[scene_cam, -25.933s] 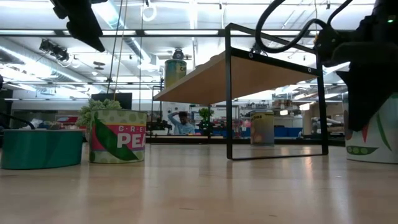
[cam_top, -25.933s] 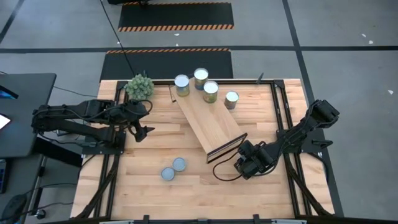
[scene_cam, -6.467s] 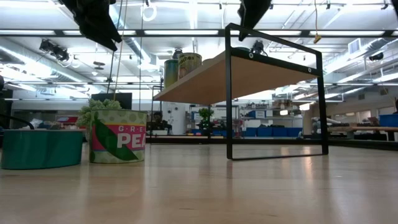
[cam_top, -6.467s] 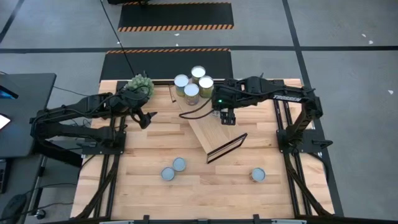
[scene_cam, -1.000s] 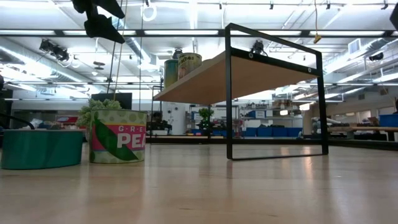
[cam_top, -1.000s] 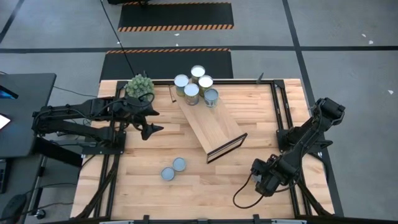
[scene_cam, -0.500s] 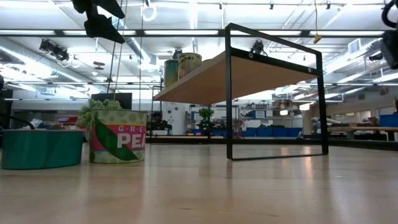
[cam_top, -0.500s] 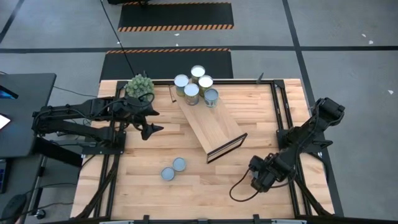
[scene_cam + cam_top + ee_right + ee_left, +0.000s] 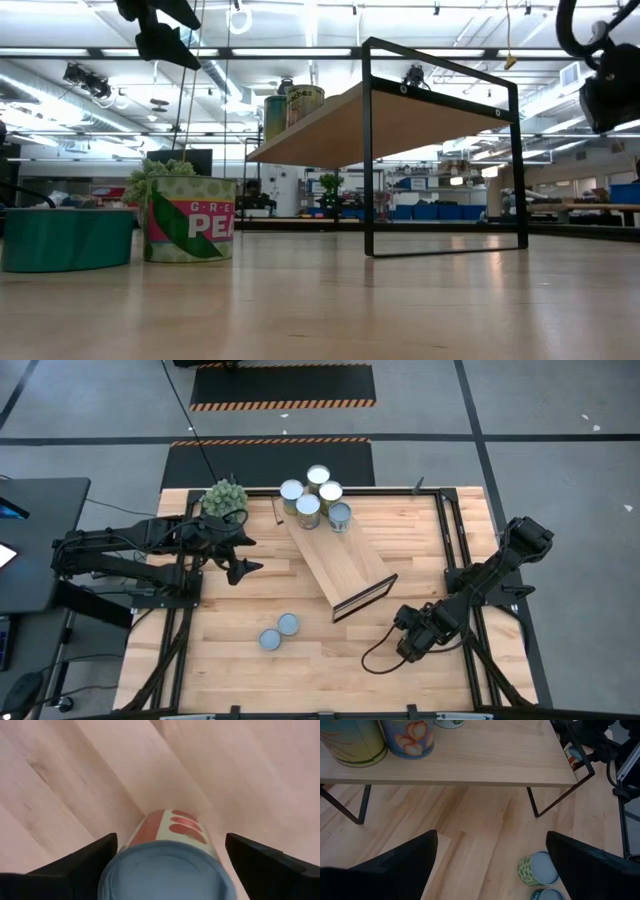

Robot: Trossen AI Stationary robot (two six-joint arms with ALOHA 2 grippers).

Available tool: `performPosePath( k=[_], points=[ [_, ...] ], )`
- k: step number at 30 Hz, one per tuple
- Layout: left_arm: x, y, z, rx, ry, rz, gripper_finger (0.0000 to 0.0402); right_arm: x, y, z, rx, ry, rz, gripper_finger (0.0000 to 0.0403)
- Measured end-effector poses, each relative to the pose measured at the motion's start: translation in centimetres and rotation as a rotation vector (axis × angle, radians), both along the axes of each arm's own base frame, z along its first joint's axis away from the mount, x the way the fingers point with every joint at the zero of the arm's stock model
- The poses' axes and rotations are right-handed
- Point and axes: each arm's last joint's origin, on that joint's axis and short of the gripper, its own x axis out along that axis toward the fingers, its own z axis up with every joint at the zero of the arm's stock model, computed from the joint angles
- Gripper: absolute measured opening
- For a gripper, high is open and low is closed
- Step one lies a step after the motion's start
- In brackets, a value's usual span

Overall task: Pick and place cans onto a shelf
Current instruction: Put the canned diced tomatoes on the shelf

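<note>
Grey floor with hazard-striped mats surrounds the wooden bench in the high view; shelf lies diagonally mid-bench with its dark frame toward the near right; four cans cluster at its far end, a fifth on the plank beside them; two more cans stand together on the near-left bench; green plant ball at the far-left corner; left gripper hovers left of the shelf, fingers spread; right gripper low over the near-right bench, fingers hidden from above.

Low view: shelf frame stands mid-picture; pea-label can and teal can at left; two cans on the shelf top; one dark arm at top left, another at top right.

Left wrist view: fingers wide apart, holding nothing; shelf plank ahead, pale-topped can on the bench at lower right.

Right wrist view: fingers wide, flanking a red-patterned can; contact cannot be told.
</note>
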Motion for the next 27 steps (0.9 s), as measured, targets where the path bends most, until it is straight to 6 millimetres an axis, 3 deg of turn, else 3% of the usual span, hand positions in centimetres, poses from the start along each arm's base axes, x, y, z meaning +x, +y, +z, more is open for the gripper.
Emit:
performPosePath(
  k=[7, 13, 19, 27],
  points=[
    [0.0, 0.0, 0.0, 0.000, 0.000, 0.000, 0.0377, -0.5, -0.3, -0.8, 0.009, 0.032, 0.004, 0.0329],
    [0.0, 0.0, 0.0, 0.001, 0.000, -0.001, 0.0377, -0.1, -1.0, -0.4, 0.074, 0.072, -0.060, 0.0294],
    [0.0, 0.0, 0.0, 0.012, 0.002, -0.011, 0.0377, -0.3, -3.1, 2.2, 0.053, 0.068, -0.259, 0.0299],
    [0.0, 0.0, 0.0, 0.047, 0.008, -0.039, 0.0377, -2.5, -7.3, 6.5, 0.139, 0.015, -0.630, 0.0297]
  ],
)
